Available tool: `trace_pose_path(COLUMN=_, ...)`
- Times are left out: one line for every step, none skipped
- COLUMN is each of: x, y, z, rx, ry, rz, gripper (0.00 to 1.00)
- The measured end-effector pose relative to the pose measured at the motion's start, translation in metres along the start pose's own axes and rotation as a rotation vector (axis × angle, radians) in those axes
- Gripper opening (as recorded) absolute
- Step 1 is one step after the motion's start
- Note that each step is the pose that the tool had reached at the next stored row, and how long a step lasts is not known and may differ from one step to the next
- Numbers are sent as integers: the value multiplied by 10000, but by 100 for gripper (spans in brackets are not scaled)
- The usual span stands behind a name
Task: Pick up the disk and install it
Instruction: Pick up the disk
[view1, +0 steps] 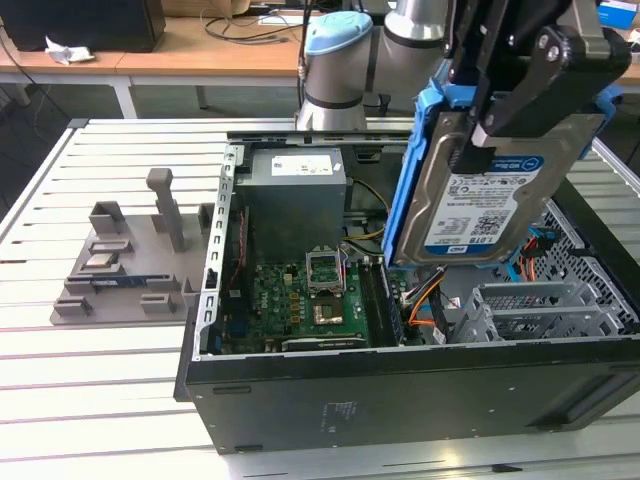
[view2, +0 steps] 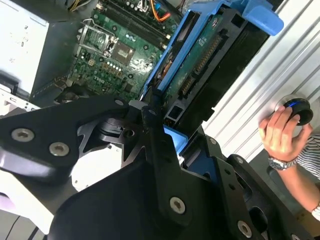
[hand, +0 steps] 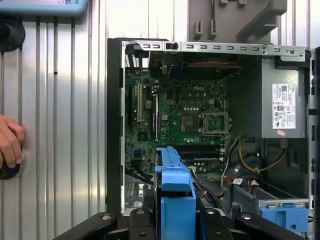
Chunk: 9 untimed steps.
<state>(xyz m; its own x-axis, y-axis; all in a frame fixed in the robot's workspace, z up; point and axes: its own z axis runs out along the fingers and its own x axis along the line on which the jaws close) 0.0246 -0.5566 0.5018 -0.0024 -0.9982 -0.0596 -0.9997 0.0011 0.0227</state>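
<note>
- Black robot tool (view1: 497, 120), clamped shut on silver rectangular hard disk in blue plastic frame (view1: 487, 195).
- Disk hanging directly beneath tool, long axis near upright, over open black computer case (view1: 400, 400).
- Grey metal drive cage (view1: 545, 310) below disk, slightly toward exterior view's right.

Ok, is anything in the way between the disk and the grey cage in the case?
Nothing visible. The gripper holds the disk in the air above the open case; orange cables lie beside the grey cage, not over it.
</note>
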Motion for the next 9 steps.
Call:
trace_pose_path(x=7, y=-76, z=0, rx=-2, ry=1, rz=-1, gripper=36)
trace_pose_path(x=10, y=-124, z=0, rx=-3, ry=0, rz=-1, gripper=36)
trace_pose_path(x=13, y=-165, z=1, rx=-4, ry=0, rz=0, gripper=36)
trace_pose_path(x=17, y=-220, z=2, rx=-6, ry=-1, rz=0, gripper=36)
trace_pose_path(x=20, y=-257, z=1, rx=-7, ry=1, rz=-1, gripper=36)
trace_pose_path(x=23, y=-300, z=2, rx=-8, ry=1, rz=-1, gripper=36)
trace_pose_path(x=25, y=-322, z=2, rx=-8, ry=0, rz=0, gripper=36)
trace_pose_path(x=27, y=-349, z=2, rx=-9, ry=0, rz=1, gripper=36)
trace_pose_path(x=30, y=-391, z=2, rx=-10, ry=0, rz=0, gripper=36)
